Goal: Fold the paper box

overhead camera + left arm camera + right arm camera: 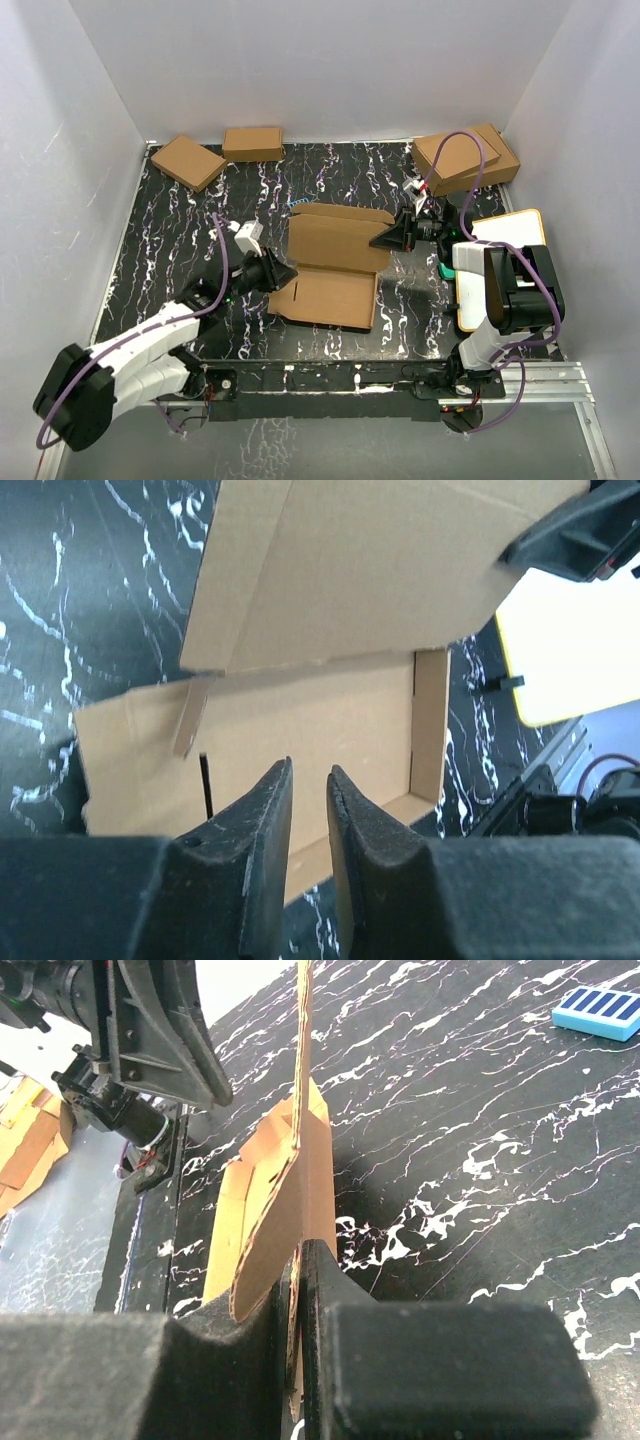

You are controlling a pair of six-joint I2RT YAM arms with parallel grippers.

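The paper box [330, 270] sits near the middle of the black marbled surface [165, 235], half folded. One panel lies flat toward 6 o'clock with a low side wall standing along its 3 o'clock edge. The other panel is lifted off the surface on the 12 o'clock side.

The right pincer [388, 240] comes in from 3 o'clock. Its jaws are pressed closed on the edge of the raised panel, and in its own camera the cardboard [300, 1160] runs straight up out of the pinch [298, 1260].

The left pincer [287, 272] is at the box's 9 o'clock side, right by the edge of the flat panel. Its jaws stand a little apart with nothing between them [310, 775]. Past the tips, the wrist camera shows the inside of the box [340, 590].

Two small brown boxes [188, 161] [252, 143] rest along the back edge around 11 o'clock. A stack of larger boxes [465, 160] stands near 1 o'clock. A white board with a yellow rim [510, 228] lies at 3 o'clock, partly under the right arm. A small blue striped piece [595, 1010] lies on the surface just beyond the box at 12 o'clock.
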